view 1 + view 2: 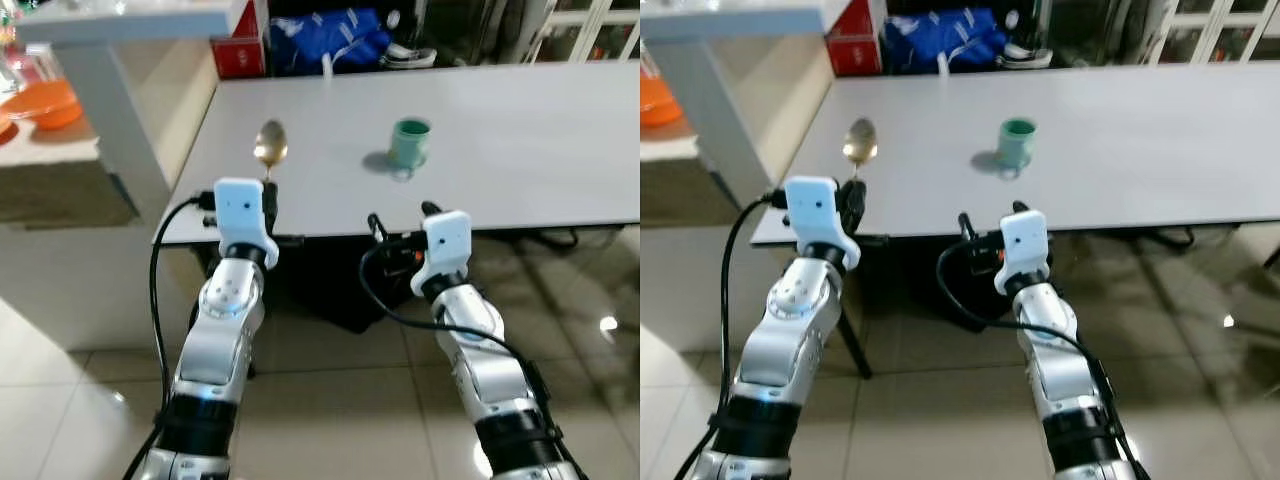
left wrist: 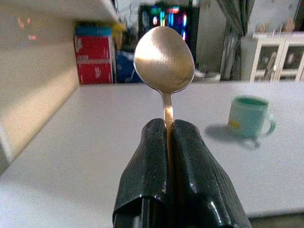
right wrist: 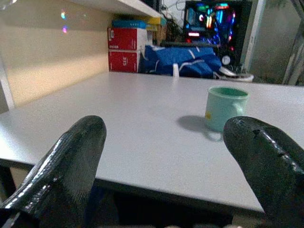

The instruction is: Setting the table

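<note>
Nearest, at the desk's [image 1: 520,130] front edge, the left hand [image 2: 170,130] pinches a spoon [image 1: 270,146] by its handle, bowl raised over the desk's left end. The right hand [image 1: 400,217], fingers spread wide and empty, hovers at the same edge. Beyond it a green mug [image 1: 409,143] stands alone mid-desk, bare desktop all around. A red box [image 3: 126,39] and blue bag [image 1: 335,38] lie past the far edge.

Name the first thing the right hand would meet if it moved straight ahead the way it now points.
Probably the green mug on the table: the open right hand points at it; depth unclear.
</note>
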`<state>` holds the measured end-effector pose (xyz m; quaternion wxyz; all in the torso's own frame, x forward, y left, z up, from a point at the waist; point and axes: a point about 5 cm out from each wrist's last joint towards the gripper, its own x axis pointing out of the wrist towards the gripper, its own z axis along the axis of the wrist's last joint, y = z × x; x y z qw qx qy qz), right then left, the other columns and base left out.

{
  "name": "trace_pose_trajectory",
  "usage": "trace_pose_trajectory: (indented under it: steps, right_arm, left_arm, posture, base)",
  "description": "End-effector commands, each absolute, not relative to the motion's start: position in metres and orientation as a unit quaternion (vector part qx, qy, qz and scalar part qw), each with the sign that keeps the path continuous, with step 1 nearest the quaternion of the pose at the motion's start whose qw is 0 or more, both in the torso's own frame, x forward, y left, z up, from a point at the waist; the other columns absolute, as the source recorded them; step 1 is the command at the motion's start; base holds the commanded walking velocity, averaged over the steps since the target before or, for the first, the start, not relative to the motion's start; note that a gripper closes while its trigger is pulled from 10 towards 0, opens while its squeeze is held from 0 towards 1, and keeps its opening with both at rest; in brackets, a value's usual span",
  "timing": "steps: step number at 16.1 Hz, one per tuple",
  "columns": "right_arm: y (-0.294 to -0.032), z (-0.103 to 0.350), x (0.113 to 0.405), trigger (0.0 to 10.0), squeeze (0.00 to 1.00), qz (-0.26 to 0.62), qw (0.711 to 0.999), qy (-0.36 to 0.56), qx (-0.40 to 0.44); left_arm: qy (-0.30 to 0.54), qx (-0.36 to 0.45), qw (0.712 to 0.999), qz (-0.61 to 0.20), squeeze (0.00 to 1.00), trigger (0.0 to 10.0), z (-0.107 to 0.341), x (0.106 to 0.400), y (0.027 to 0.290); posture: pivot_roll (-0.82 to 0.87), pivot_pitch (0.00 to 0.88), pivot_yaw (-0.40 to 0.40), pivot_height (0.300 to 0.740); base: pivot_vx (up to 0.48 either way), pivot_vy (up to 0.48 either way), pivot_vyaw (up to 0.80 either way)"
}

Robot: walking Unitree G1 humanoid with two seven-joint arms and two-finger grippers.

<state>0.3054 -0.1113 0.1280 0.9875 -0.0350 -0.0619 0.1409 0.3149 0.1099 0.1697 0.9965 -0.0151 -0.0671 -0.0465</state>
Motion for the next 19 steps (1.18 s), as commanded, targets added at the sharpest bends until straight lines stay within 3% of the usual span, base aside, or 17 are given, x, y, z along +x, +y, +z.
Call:
trace_pose_trajectory:
  steps: [1, 15, 19]
  right_arm:
    - [-0.1005, 0.1303, 0.3058, 10.0, 0.00, 0.157, 0.985, -0.066, -0.030]
    - [-0.0998, 0.1293, 0.3052, 10.0, 0.00, 0.161, 0.984, -0.065, -0.034]
    - [-0.0997, 0.1287, 0.3048, 10.0, 0.00, 0.162, 0.984, -0.063, -0.035]
  left_arm:
    - [-0.070, -0.008, 0.997, -0.038, 0.00, 0.0, 0.1698, 0.3151, 0.1177]
    - [-0.077, -0.015, 0.996, -0.046, 0.00, 0.0, 0.1713, 0.3190, 0.1179]
    - [-0.084, -0.020, 0.995, -0.048, 0.00, 0.0, 0.1733, 0.3191, 0.1182]
  posture:
    - [-0.15, 0.000, 0.087, 0.740]
    - [-0.15, 0.000, 0.086, 0.740]
    - [-0.15, 0.000, 0.085, 0.740]
  base:
    - [0.274, -0.394, 0.00]
    - [0.311, -0.359, 0.00]
    - [0.090, 0.000, 0.00]
